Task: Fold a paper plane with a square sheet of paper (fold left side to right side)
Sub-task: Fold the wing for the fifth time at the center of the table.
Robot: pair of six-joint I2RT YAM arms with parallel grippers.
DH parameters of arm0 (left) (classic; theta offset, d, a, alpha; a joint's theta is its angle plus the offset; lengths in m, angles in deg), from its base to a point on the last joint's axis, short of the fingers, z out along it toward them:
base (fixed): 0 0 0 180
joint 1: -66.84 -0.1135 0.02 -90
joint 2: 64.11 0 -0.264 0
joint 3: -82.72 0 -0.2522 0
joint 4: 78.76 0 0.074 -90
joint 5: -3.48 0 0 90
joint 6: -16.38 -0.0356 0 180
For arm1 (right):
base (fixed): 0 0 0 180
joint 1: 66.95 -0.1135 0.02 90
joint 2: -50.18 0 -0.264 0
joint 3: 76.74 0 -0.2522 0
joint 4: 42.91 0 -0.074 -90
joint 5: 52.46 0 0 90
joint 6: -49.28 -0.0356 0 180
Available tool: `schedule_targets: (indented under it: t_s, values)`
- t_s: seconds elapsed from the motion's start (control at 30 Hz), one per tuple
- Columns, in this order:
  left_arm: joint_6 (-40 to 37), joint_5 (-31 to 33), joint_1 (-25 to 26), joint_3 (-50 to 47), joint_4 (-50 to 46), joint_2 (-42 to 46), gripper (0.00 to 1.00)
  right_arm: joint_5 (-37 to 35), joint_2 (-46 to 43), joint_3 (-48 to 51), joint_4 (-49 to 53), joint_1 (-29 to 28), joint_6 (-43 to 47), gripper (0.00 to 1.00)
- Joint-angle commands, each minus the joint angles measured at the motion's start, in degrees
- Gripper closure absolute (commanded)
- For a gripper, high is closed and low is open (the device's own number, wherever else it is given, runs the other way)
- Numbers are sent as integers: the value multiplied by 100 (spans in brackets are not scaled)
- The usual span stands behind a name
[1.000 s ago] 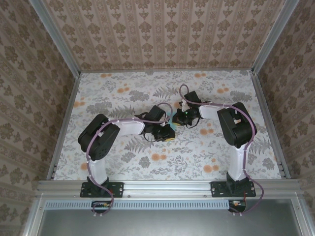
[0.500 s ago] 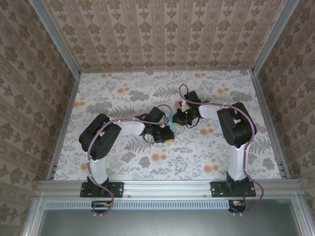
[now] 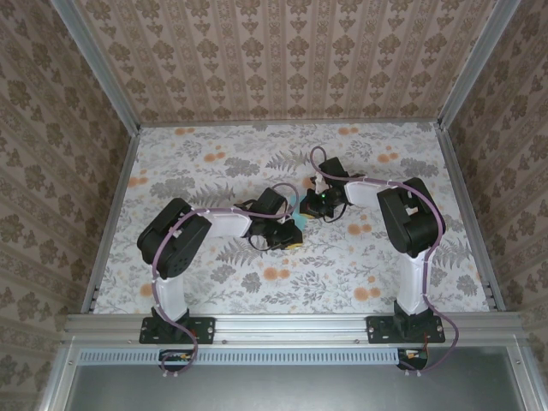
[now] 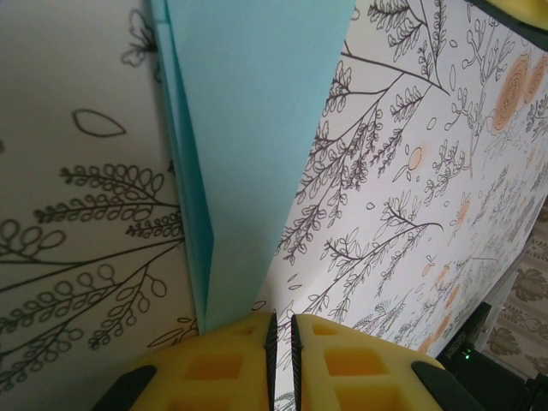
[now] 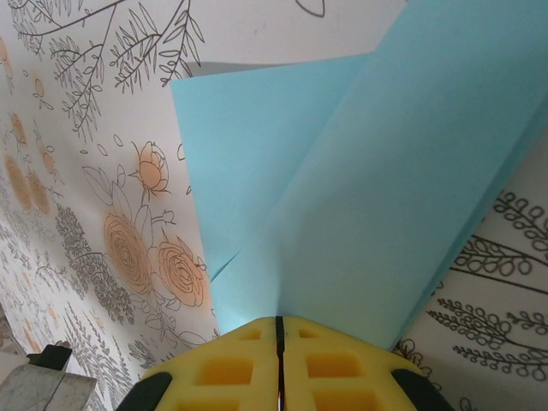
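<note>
The sheet of paper is cyan-blue and folded into a long, narrowing shape with one flap standing up along its left edge. Its narrow end runs under the left finger of my left gripper, whose yellow jaws stand a thin slit apart over bare tabletop. In the right wrist view the paper shows two layers meeting at a crease. That crease runs to the paper's left edge, left of the seam of my right gripper, which is shut. From above, the left gripper and right gripper meet mid-table and hide most of the paper.
The floral tabletop lies all round the grippers. Aluminium rails and patterned walls close in the left, right and far sides. The right arm's cable loops above its wrist.
The left gripper has shifted slightly and the right gripper has stayed put. About as much blue paper shows between them from above.
</note>
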Motion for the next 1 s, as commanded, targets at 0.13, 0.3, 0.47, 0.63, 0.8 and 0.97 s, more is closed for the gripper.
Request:
schedule_targets:
  t_s: [0.13, 0.3, 0.47, 0.63, 0.8, 0.97]
  values:
    - [274, 45, 51, -552, -233, 120, 85, -468, 336, -158, 689, 37, 187, 91]
    - [304, 37, 117, -695, -220, 255, 85, -468, 360, -188, 714, 60, 196, 92]
    - [298, 17, 154, -725, -248, 300, 85, -459, 394, -224, 719, 74, 203, 91]
    - [283, 11, 159, -753, -223, 384, 86, -420, 391, -222, 629, 74, 203, 91]
    - [240, -47, 157, -829, 41, 570, 86, -258, 366, -309, 397, 91, 187, 91]
    - [-164, 18, 66, -744, 66, 1105, 83, -255, 57, -583, 354, 109, 329, 87]
